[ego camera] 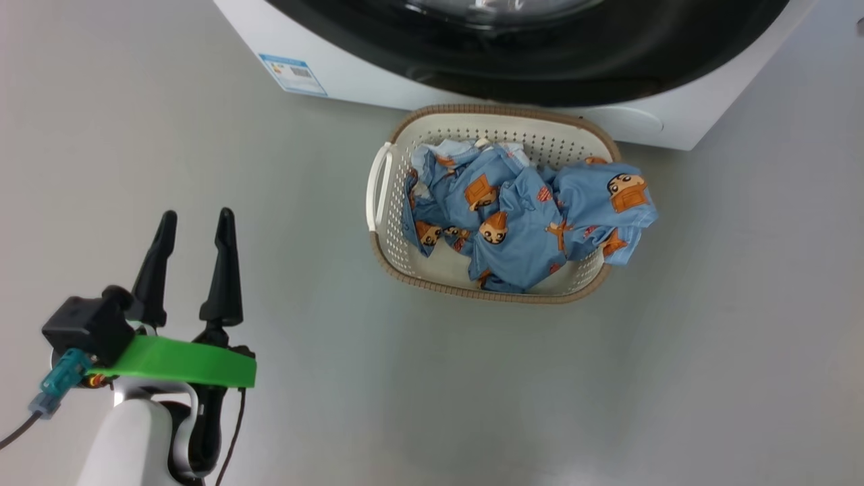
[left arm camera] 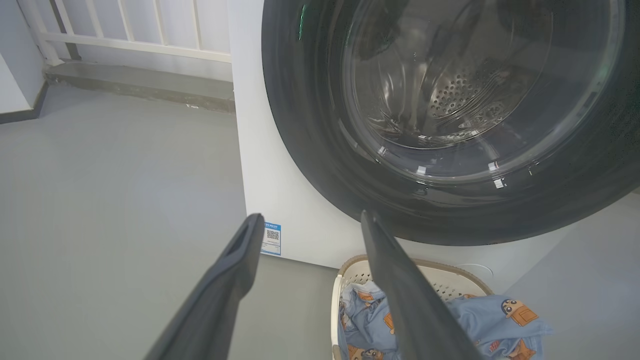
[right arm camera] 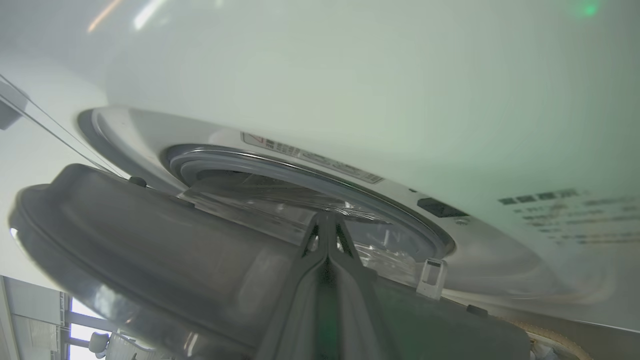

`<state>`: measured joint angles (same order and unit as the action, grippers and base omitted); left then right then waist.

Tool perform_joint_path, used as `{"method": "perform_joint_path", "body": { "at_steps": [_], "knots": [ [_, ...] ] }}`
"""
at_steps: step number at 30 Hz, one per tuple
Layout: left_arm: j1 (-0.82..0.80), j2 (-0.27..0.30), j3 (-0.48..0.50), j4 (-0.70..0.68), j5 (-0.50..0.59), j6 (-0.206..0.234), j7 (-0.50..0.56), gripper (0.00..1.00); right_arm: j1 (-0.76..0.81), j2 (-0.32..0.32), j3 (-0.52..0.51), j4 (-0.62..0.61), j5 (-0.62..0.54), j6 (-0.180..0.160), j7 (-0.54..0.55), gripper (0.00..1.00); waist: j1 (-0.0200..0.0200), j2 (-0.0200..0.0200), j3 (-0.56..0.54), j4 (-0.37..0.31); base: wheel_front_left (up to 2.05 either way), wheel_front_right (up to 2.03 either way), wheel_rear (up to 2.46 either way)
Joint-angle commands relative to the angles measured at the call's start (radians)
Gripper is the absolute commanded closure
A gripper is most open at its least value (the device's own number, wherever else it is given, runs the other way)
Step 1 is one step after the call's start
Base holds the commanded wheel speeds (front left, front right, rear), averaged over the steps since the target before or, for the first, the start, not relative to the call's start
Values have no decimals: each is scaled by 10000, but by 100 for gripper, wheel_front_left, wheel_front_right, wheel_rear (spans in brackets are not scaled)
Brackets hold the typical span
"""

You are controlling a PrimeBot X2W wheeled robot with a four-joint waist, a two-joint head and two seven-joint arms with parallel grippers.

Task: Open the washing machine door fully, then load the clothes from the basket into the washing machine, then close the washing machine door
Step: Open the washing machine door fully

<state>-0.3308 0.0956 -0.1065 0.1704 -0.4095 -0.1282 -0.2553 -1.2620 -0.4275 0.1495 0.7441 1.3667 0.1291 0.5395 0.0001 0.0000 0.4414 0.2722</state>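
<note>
Your left tool (ego camera: 196, 214) is spread wide over bare floor (ego camera: 202, 121). Your right tool (right arm camera: 327, 216) is pressed together by the partly open washing machine door (right arm camera: 125, 240). The clothes (ego camera: 520, 223) fill the basket (ego camera: 432, 287) just before the washing machine (ego camera: 364, 84).

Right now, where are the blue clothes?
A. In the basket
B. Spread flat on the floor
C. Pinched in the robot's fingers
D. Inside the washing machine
A: the clothes lie heaped in the basket, with one piece hanging over its rim.
</note>
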Motion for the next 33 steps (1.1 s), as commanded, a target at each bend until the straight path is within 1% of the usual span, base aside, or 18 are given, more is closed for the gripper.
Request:
{"method": "perform_joint_path", "body": {
  "at_steps": [1, 11, 15, 20, 25, 33],
  "knots": [
    [-55, 281, 396, -154, -52, -25, -65, 0, 222, 440, 210, -300, 80, 16, 176, 100, 0, 0, -139, -47, 0, 0, 0],
    [426, 399, 557, -21, 107, -25, -65, 0, 1661, 788, 445, -679, 607, 16, 837, 100, 0, 0, -1129, -328, 0, 0, 0],
    [723, 451, 618, -1, 204, -25, -65, 0, 2434, 935, 586, -1078, 856, 16, 1173, 100, 0, 0, -1616, -361, 0, 0, 0],
    [967, 488, 702, 9, 290, -25, -65, 0, 3126, 990, 561, -1517, 1071, 16, 1220, 100, 0, 0, -1979, -305, 0, 0, 0],
    [1355, 511, 790, 101, 438, -25, -65, 0, 4474, 1015, 446, -2189, 1498, 16, 1292, 100, 0, 0, -2675, -127, 0, 0, 0],
    [1862, 570, 857, 226, 590, -25, -65, 0, 6080, 1160, 427, -2873, 1968, 16, 1499, 100, 0, 0, -3441, 176, 0, 0, 0]
  ]
}}
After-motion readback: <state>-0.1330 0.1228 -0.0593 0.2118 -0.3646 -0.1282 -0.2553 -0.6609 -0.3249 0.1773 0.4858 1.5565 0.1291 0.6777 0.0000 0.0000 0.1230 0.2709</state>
